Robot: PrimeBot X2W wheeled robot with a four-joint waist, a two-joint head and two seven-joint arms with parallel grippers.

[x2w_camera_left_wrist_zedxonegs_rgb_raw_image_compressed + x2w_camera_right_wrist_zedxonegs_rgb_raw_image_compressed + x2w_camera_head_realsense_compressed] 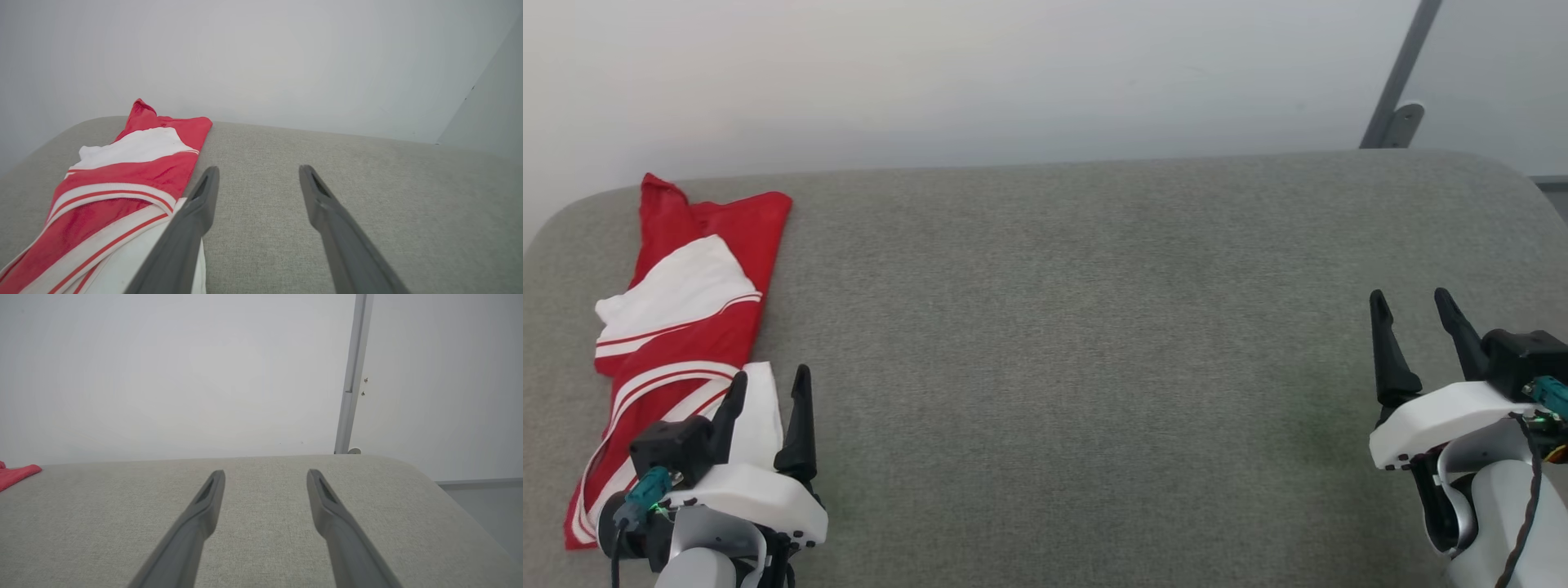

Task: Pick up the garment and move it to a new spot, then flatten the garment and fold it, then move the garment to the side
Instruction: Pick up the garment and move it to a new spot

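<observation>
Red and white, the garment [686, 343] lies bunched into a long narrow strip along the left edge of the grey fabric-covered worktop [1078, 327], running from the far left corner towards the near edge. Its red upper part points at the far corner, a white panel crosses its middle, and striped trim curves below that. My left end effector [771, 376] sits over the near end of the strip with its two dark fingers spread wide and nothing between them. In my left wrist view the garment [122, 179] is beside and partly under one finger of that end effector [258, 169]; I cannot tell whether the finger touches the cloth. My right end effector [1409, 296] is by the right edge, well apart from the garment, fingers likewise spread and empty above bare fabric. From my right wrist, past that end effector [266, 473], a red corner of the garment [16, 475] shows at the far left. A pale wall [1013, 73] rises behind the far edge, with a grey metal post [1401, 82] near the far right corner.
</observation>
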